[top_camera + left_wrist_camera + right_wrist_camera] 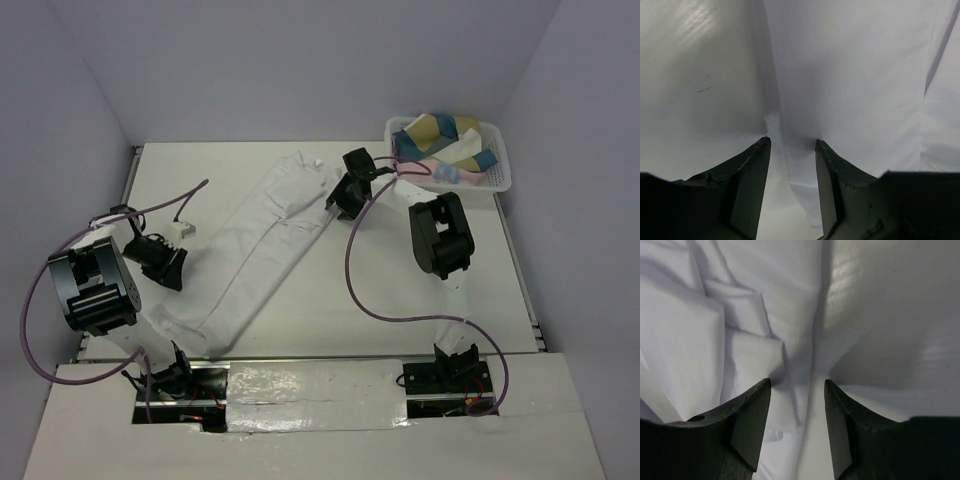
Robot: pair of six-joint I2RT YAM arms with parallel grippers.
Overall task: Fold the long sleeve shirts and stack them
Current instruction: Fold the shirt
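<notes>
A white long sleeve shirt (262, 250) lies in a long diagonal band across the desk (400, 290), from near the left arm's base up toward a white basket (506, 160) at the far right corner. The likely trouble is a poor pinch. The cloth is thin and lies flat on a desk of nearly the same colour, so either pair of fingers may close on the top layer alone, or on nothing. A lift would then drag the shirt crooked or pull its fold apart. The far end is also rumpled into several pleats, which could bunch in a grip. The left end effector (170, 268) sits low at the shirt's left edge, close to its near end, released, with its jaws parted astride the cloth edge. The right end effector (342, 200) sits low at the shirt's far right edge, near the basket, likewise released, with its jaws parted over the cloth edge and holding nothing.
</notes>
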